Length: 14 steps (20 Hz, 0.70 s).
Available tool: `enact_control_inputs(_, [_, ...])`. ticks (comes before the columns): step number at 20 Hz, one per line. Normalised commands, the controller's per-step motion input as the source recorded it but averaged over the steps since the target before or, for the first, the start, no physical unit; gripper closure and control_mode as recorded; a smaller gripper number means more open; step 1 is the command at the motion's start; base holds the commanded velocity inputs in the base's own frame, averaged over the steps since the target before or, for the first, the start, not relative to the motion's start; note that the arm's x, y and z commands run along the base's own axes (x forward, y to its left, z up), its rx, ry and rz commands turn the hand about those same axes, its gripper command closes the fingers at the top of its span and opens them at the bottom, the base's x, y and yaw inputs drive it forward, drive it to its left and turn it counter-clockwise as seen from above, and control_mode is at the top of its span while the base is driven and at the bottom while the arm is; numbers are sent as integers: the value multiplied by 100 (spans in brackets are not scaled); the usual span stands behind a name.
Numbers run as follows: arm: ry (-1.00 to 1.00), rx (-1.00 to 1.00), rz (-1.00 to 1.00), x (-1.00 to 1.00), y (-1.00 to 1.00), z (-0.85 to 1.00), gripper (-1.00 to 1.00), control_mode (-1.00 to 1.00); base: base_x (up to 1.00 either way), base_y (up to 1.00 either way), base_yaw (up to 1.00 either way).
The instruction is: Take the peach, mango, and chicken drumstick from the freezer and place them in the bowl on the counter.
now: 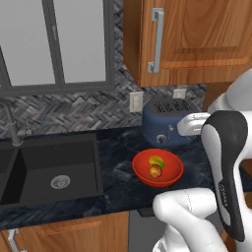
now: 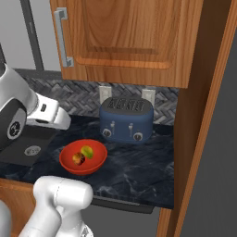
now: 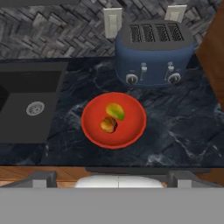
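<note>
Below the hand (image 3: pixel 112 186), whose two grey fingers (image 3: pixel 41 178) are standing wide apart and gripping nothing, the tabletop (image 3: pixel 179 127) is spreading out as a dark, black-blue slab with pale marbled veins and a glossy finish. Straight ahead of the fingers, the bowl (image 3: pixel 131 131) is sitting on that stone: shallow, round, plain red-orange, smooth-walled. Inside it two fruits are lying touching each other near the middle. The mango (image 3: pixel 115 111) is the oval green-yellow one, resting on the side farther from the hand; the peach (image 3: pixel 108 125) is the rounder orange-brown one with a reddish blush, resting on the side nearer the hand. No drumstick is lying in the bowl with them.

Beyond the bowl, farther from the hand, a blue toaster (image 3: pixel 153 54) is standing with rounded corners, four dark slots on top and two round knobs under small levers on its front. It is standing apart from the bowl, close to a wall of grey herringbone tile (image 3: pixel 52 30), where two pale outlet plates (image 3: pixel 112 22) are sitting just behind it. Off to the hand's left, a matte black sink (image 3: pixel 26 105) is sunk into the stone, with a round metal drain (image 3: pixel 35 108) in its floor. From the base views, warm wooden cabinets (image 2: pixel 134 37) with a brushed metal handle (image 2: pixel 62 37) are hanging above the toaster, and the white arm is reaching over the tabletop beside the bowl.
</note>
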Motion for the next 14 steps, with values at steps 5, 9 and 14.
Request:
enact_control_inputs(5, [18,0,0,-13,0,9,-100,-100,0,0,0])
enact_control_inputs(9, [18,-3,-3,-1,0,0,-100,-100,0,0,0])
enact_control_inputs(14, [0,-8,-2,0,-5,-18,-100,-100,0,0,0])
